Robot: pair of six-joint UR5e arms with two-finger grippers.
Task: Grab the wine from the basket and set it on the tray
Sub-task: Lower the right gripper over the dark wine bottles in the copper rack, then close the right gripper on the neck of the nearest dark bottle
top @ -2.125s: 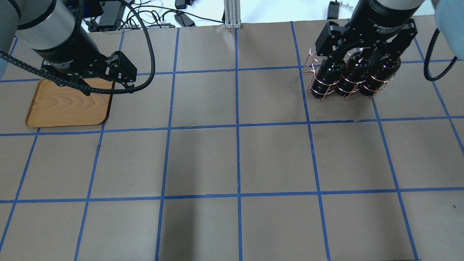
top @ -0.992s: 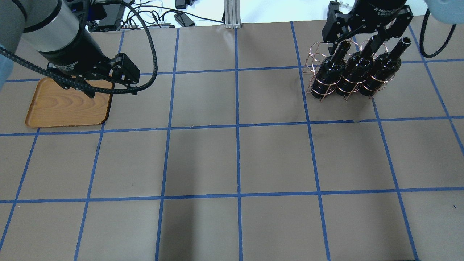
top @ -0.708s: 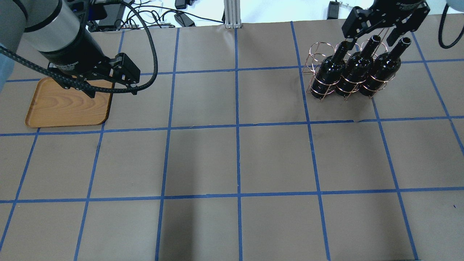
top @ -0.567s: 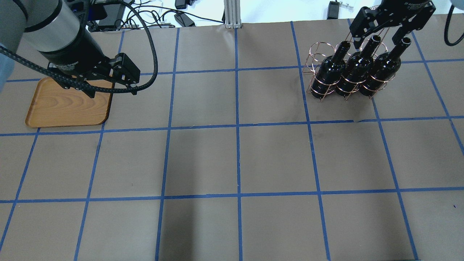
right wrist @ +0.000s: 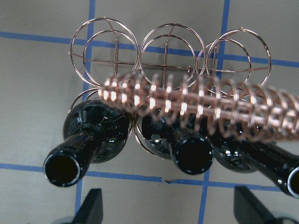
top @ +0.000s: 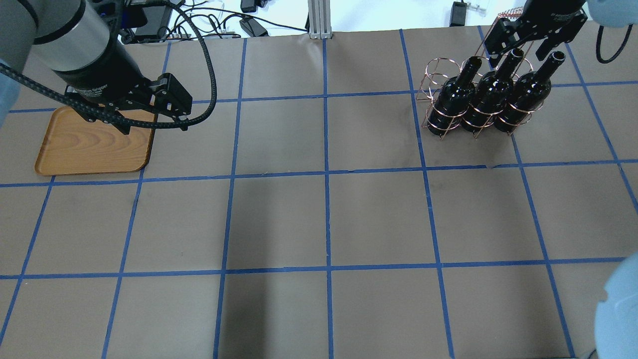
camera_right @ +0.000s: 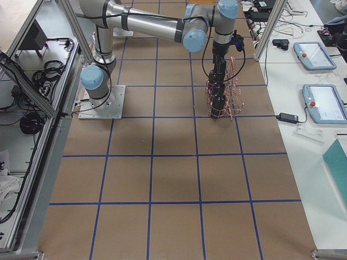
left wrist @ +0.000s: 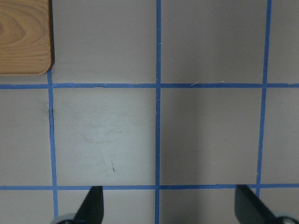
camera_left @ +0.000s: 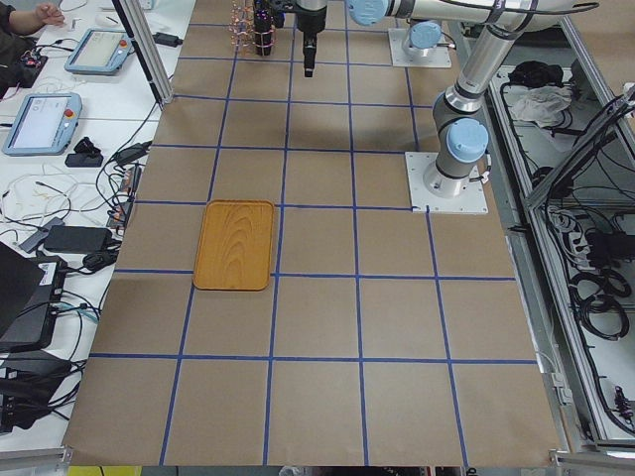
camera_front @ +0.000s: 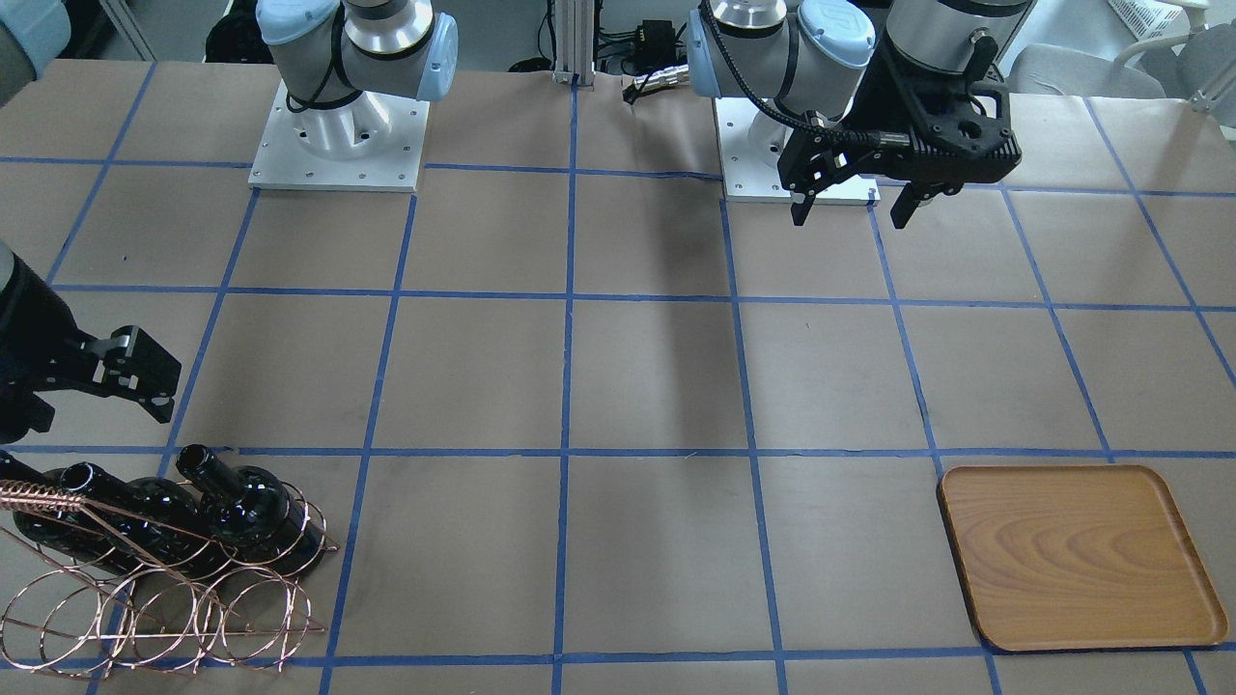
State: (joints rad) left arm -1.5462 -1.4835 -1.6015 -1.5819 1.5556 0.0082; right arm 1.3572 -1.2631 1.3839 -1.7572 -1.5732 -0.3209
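Three black wine bottles (top: 486, 102) stand side by side in the copper wire basket (top: 432, 75) at the far right; they also show in the front view (camera_front: 241, 502). My right gripper (top: 521, 47) is open and empty above their mouths, touching none. The right wrist view looks down on the middle bottle mouth (right wrist: 191, 156) under the basket's coiled handle (right wrist: 210, 105), with my right gripper (right wrist: 170, 210) open. The wooden tray (top: 84, 144) lies empty at the far left. My left gripper (top: 152, 124) is open and empty, high beside the tray's right edge.
Brown paper with blue tape lines covers the table (top: 324, 219). Cables and power bricks (top: 209, 20) lie beyond its far edge. Both arm bases (camera_front: 338, 135) stand on the robot's side. A corner of the tray (left wrist: 23, 37) shows in the left wrist view.
My right gripper, still open, has moved toward the top right of the overhead view, uncovering the bottle necks. The bottles, basket and tray stay put. My left arm has barely moved.
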